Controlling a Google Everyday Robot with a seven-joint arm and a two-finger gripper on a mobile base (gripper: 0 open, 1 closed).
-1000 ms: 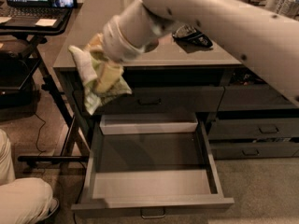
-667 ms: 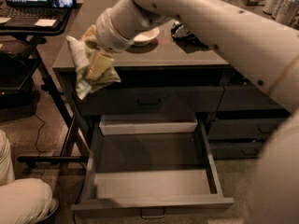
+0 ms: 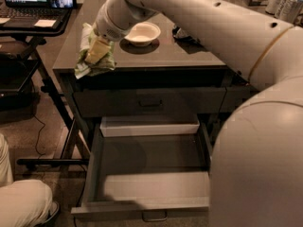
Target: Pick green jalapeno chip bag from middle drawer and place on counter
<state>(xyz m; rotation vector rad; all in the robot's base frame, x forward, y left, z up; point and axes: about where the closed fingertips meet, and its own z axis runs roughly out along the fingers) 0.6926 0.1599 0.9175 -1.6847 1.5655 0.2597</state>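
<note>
camera view: my only feed
gripper [image 3: 97, 51]: I see it clamped tight on the green jalapeno chip bag [image 3: 105, 63]; it hangs over a front corner of the bench [image 3: 161, 56]
green jalapeno chip bag: pinched in the gripper; crumpled; drooping past the bench edge
middle drawer [image 3: 142, 205]: well below the gripper; pulled open
white bowl [image 3: 141, 33]: near the gripper; on the bench

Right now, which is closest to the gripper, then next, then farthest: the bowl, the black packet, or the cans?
The gripper holds the bag over the counter's front corner, at the picture's left.
1. Bowl, just beside it on the counter.
2. Black packet, past the bowl.
3. Cans, far off at the top right.
</note>
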